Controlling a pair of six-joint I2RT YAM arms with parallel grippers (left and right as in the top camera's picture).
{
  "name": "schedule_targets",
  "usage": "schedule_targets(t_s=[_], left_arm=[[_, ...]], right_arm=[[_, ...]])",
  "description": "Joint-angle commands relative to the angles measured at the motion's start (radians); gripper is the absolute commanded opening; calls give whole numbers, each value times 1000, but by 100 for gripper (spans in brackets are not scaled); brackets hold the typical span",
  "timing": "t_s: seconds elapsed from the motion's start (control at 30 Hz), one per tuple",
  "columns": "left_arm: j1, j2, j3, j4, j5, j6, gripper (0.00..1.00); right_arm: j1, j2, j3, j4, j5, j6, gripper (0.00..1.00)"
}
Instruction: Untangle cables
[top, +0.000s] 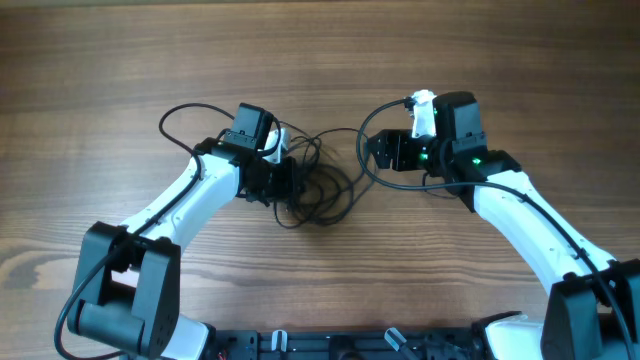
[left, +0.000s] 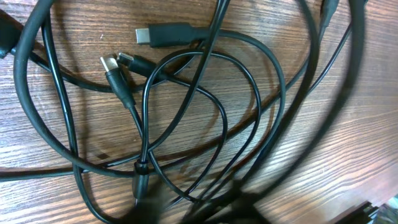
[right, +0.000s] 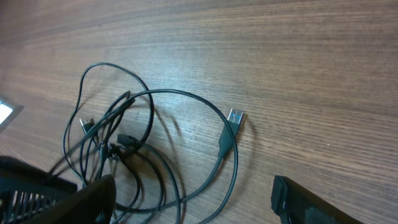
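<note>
Best pin cables (top: 322, 192) with left gripper (top: 288, 184) (closure can't tell), drop wide-open right gripper (right: 193, 184) onto free USB-A plug (right: 234, 117), pull outward slowly, no yanking.

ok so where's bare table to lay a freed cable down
Bare wood runs along the far edge of the table, beyond the cables, and in the near strip between the left arm and right arm. Crowded: the middle, where the left gripper sits at the bunch and the right gripper is open beside it.
</note>
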Motion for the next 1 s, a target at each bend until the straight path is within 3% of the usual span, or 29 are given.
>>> schedule_targets(t_s=[0.0, 0.13, 0.47, 0.7, 0.97], left_arm=[[5, 6, 0, -15, 21, 2, 4], [5, -34, 0, -83, 36, 29, 4], [5, -65, 0, -56, 140, 32, 4], [5, -65, 0, 24, 388, 32, 4], [5, -65, 0, 94, 636, 59, 4]], right_arm=[[5, 57, 4, 43, 18, -43, 82], [7, 175, 4, 132, 14, -214, 82], [7, 340, 4, 373, -48, -248, 79], [7, 383, 4, 435, -45, -248, 70], [7, 385, 4, 435, -43, -230, 68]])
